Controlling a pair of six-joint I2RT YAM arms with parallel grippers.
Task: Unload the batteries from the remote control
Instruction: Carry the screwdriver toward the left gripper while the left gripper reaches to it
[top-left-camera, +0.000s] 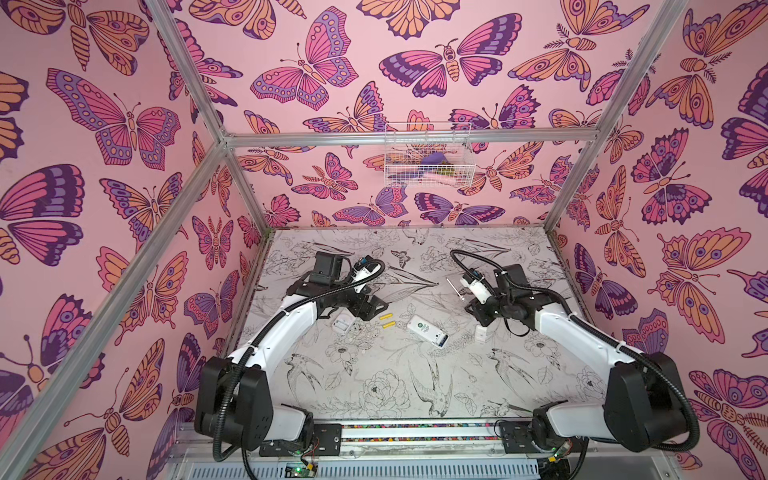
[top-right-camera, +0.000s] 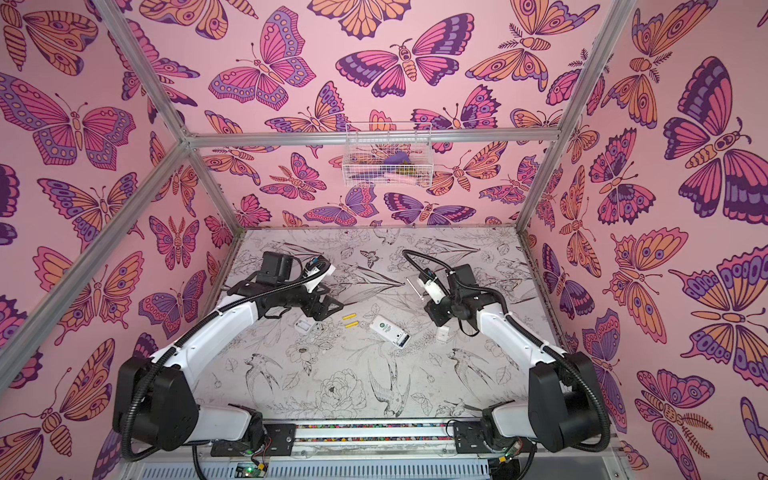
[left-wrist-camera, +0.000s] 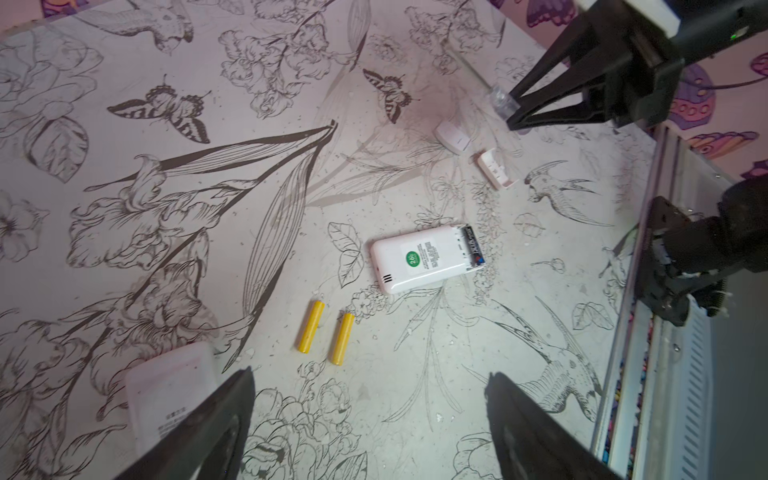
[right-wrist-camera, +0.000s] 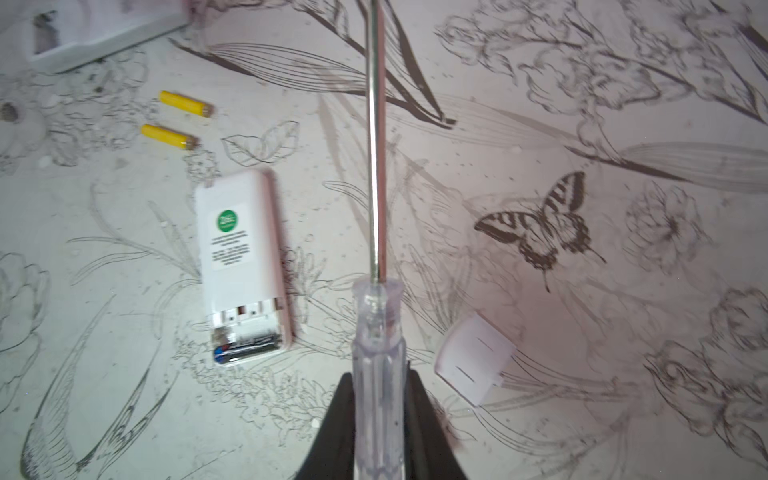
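The white remote control (top-left-camera: 428, 330) (left-wrist-camera: 424, 259) (right-wrist-camera: 241, 257) lies face down mid-table, its end bay uncovered. A dark battery (left-wrist-camera: 473, 249) (right-wrist-camera: 247, 347) sits in that bay. Two yellow batteries (top-left-camera: 388, 321) (left-wrist-camera: 310, 326) (right-wrist-camera: 187, 103) lie side by side on the table, left of the remote. My left gripper (top-left-camera: 370, 309) (left-wrist-camera: 370, 374) hovers open just left of the yellow cells, nothing between its fingers. My right gripper (top-left-camera: 469, 299) (right-wrist-camera: 379, 378) is shut on a clear-handled screwdriver (right-wrist-camera: 376, 332) (left-wrist-camera: 500, 97), behind and right of the remote.
A second white device (top-left-camera: 343, 322) (left-wrist-camera: 170, 390) lies under the left gripper. Two small white covers (left-wrist-camera: 453, 137) (left-wrist-camera: 496, 168) (right-wrist-camera: 473, 359) lie right of the remote. A wire basket (top-left-camera: 428, 156) hangs on the back wall. The arms' mounting rail (top-left-camera: 415, 432) runs along the front edge.
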